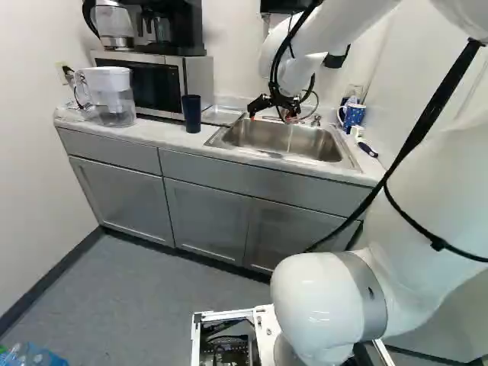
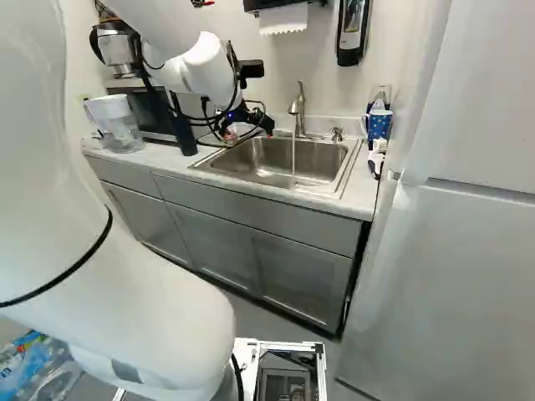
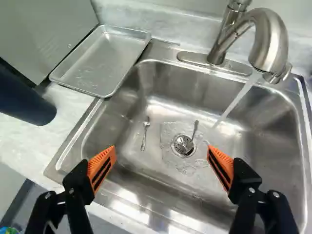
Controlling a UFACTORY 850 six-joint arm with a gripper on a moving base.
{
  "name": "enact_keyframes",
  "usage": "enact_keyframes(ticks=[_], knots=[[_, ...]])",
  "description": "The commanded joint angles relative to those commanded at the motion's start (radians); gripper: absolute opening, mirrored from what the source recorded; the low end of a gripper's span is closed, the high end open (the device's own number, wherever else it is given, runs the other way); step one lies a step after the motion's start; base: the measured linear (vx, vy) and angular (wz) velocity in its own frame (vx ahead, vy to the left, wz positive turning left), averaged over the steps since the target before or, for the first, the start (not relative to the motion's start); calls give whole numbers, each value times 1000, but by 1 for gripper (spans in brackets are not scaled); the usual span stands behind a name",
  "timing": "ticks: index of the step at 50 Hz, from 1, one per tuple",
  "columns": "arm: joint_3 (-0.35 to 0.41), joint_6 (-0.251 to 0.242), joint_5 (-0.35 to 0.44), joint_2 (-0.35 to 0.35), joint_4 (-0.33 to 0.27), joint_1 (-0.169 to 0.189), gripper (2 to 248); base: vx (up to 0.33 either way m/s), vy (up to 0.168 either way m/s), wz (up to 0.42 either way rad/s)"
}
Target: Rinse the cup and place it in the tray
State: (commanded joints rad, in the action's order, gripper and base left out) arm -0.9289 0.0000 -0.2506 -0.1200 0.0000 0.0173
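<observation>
My gripper (image 1: 271, 116) hangs over the left part of the sink (image 1: 337, 145). In the wrist view the gripper (image 3: 162, 152) stands wide open, with nothing between its orange pads. A dark blue cup (image 1: 191, 113) is upright on the counter left of the sink; the wrist view shows part of this cup (image 3: 27, 100) beyond one finger's side. The shallow metal tray (image 3: 100, 61) lies between microwave and sink, holding a little water and no cup. Water runs from the faucet (image 3: 270, 44) into the basin.
Two small metal utensils (image 3: 145, 132) lie in the basin, one at the drain (image 3: 184, 145). A blue dotted mug (image 2: 379, 124) and a brush (image 1: 367, 149) stand and lie right of the sink. The microwave (image 1: 156, 82) and a water pitcher (image 1: 114, 95) are at the left.
</observation>
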Motion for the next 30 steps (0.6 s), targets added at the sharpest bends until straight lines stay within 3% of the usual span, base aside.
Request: enact_keyframes(ticks=[30], knots=[[-5, 0, 0, 6, 0, -103, 247, 0, 0, 0]])
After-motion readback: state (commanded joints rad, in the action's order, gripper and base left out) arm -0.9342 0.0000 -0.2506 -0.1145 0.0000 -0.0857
